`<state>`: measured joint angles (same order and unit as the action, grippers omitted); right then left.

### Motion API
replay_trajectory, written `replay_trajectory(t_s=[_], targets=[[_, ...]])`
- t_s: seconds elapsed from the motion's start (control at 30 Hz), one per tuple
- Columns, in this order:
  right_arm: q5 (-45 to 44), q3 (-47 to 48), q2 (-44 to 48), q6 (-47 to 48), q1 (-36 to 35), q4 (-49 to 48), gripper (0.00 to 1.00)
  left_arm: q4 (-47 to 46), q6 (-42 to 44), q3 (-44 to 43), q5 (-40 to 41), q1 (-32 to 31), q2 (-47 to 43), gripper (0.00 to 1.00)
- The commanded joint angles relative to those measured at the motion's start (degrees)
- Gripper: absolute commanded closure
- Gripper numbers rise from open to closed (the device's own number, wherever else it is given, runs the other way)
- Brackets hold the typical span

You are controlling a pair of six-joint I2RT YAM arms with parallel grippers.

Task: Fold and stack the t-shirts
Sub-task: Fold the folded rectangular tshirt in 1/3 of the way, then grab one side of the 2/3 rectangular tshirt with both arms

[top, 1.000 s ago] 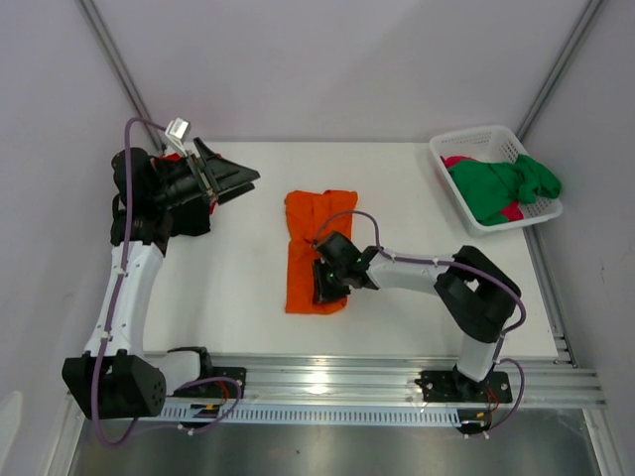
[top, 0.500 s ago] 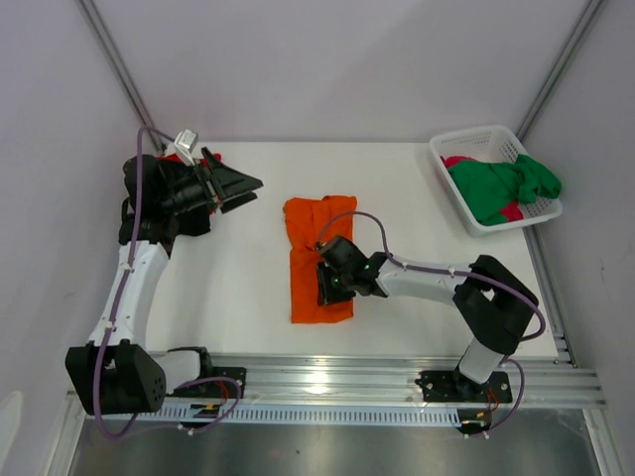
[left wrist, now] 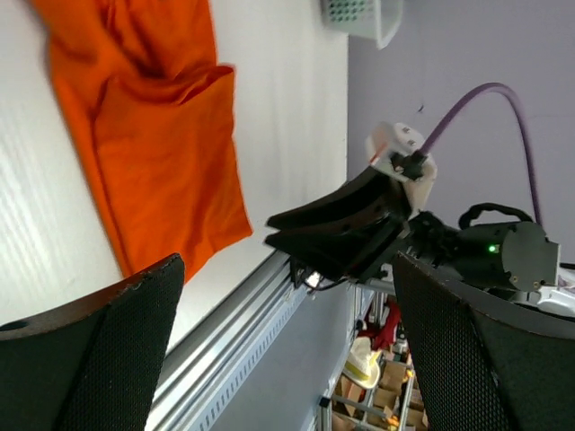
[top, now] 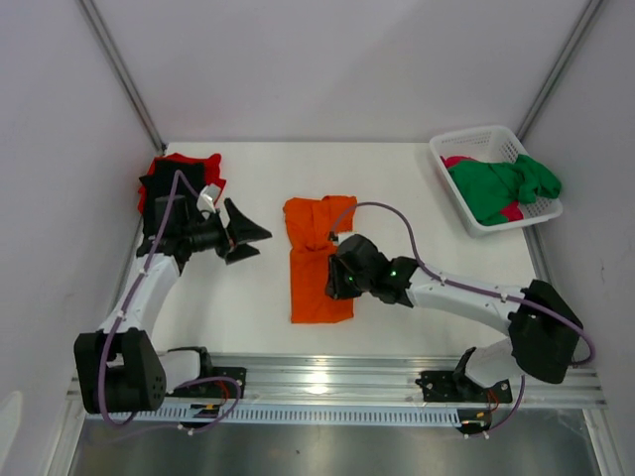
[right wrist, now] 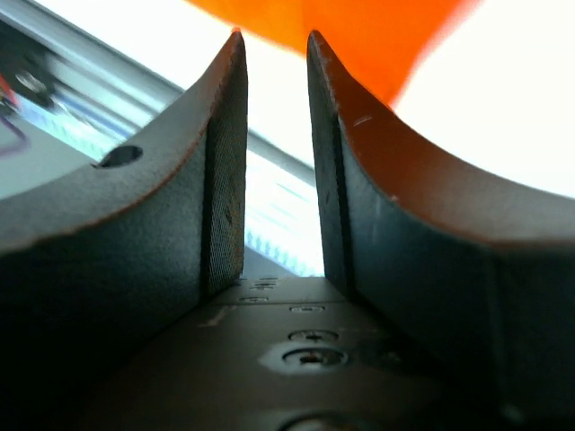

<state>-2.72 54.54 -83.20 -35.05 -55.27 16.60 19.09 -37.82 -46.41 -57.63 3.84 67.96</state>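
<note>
The orange t-shirt (top: 316,260) lies in the middle of the table (top: 427,198) as a long strip running near-to-far, the right gripper (top: 334,286) over its right edge with jaws narrowly parted and empty, the left gripper (top: 256,244) gaping wide off its left edge, farther away.

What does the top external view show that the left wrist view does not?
Only top external: the red shirt at the far left corner, the green shirt in the basket, and the open left claw seen from outside. Only left wrist: clutter past the table's rail, and that claw's fingers up close, wide apart. Both: the orange shirt, the right claw near it, and part of the basket.
</note>
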Motion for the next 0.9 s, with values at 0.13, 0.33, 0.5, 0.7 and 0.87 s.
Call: replay_trajectory(t_s=[0.13, 0.33, 0.5, 0.7, 0.87], targets=[[-5.3, -11.6, 12.3, -10.8, -0.6, 6.3, 0.68, 5.9, 4.7, 9.5, 1.8, -0.1, -7.4, 0.01], [-5.7, -19.5, 16.2, -14.3, -0.5, 1.0, 0.67, 4.7, 3.0, 13.0, 1.4, -0.6, -8.9, 0.01], [-3.8, -23.2, 13.1, -15.5, -0.6, -7.7, 0.63, 7.0, 4.4, 11.9, 1.5, -0.8, -8.3, 0.01], [-2.4, -27.3, 13.7, -17.8, 0.1, -15.7, 0.55, 7.5, 5.0, 12.1, 1.9, -0.8, -8.5, 0.01], [-2.3, -27.8, 15.4, -17.9, 0.5, -19.2, 0.54, 6.5, 4.7, 13.7, 2.2, -1.2, -7.8, 0.01]])
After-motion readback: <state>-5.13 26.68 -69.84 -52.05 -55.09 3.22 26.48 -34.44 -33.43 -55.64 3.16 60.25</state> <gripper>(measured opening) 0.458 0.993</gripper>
